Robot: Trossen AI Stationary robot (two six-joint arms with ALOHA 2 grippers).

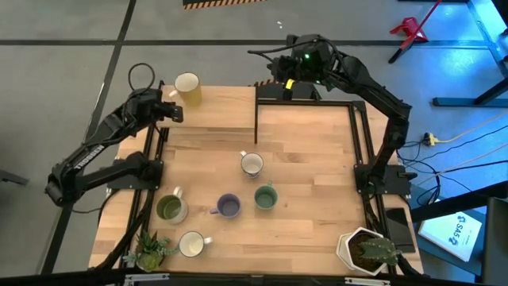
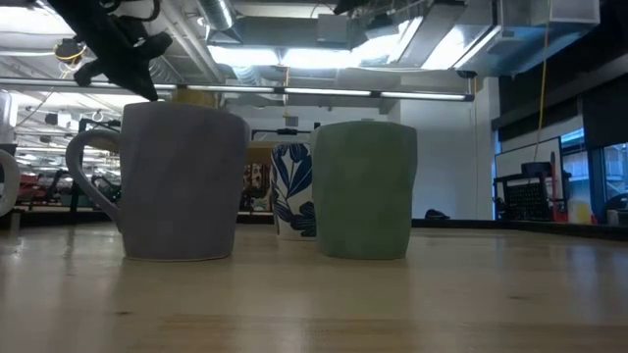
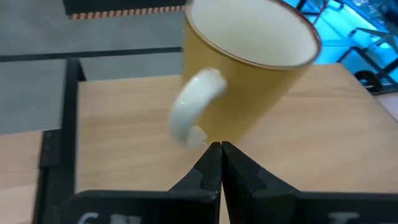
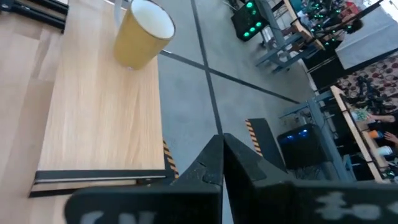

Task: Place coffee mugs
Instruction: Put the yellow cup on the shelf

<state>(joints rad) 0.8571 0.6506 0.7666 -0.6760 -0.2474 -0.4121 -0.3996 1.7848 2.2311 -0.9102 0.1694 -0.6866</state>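
While both arms sit at the far edge of the table, the mugs spread from the bottom of the high view upward. Nearest, at lower left, stands a cream mug (image 1: 191,244) beside a small plant (image 1: 149,250); a white plant pot (image 1: 367,251) sits at lower right. Just above come the olive green mug (image 1: 170,208), the purple-blue mug (image 1: 228,206) and the sage green mug (image 1: 265,197), then a white mug (image 1: 252,164) near the centre. Farthest, at upper left, the pale yellow mug (image 1: 188,88) stands upright on a raised wooden shelf.

The left gripper (image 3: 220,151) has its fingers pressed together, empty, just short of that mug's white handle (image 3: 194,107). The right gripper (image 4: 221,144), also closed on nothing, hangs beyond the table's far edge at upper centre.

These mugs look rigid, glazed and probably slick, moderately heavy and breakable; the rim wall or the handle seems the surest hold.

In the low view only two mugs show fully; a patterned one behind them is mostly hidden, and the left wrist view cuts off part of the yellow mug's rim.
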